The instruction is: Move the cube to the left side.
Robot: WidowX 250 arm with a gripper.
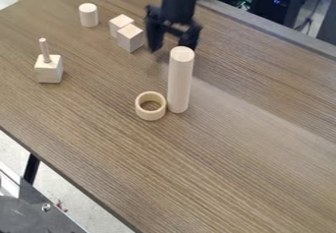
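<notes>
The gripper (173, 41) hangs over the upper middle of the bench (230, 168), pointing down, with its fingers (154, 36) spread apart and nothing between them. Two plain cubes lie to its left in the view: the front cube (130, 38) is near the gripper, and the rear cube (121, 24) sits close behind it, slightly further left; whether the two touch I cannot tell. Further left and back, a short cylinder (89, 15) stands upright. Near the left side of the bench is a block (48, 71) with a thin peg (44, 50) standing on top, leaning a little. A tall cylinder (179, 82) stands upright near the middle, in front of the gripper, and a ring (151, 116) lies flat just beside its base, on the left. All these pieces are pale. At the lower left, beyond the bench's edge, there is a dark leg (31, 168) above a light floor (62, 185).
</notes>
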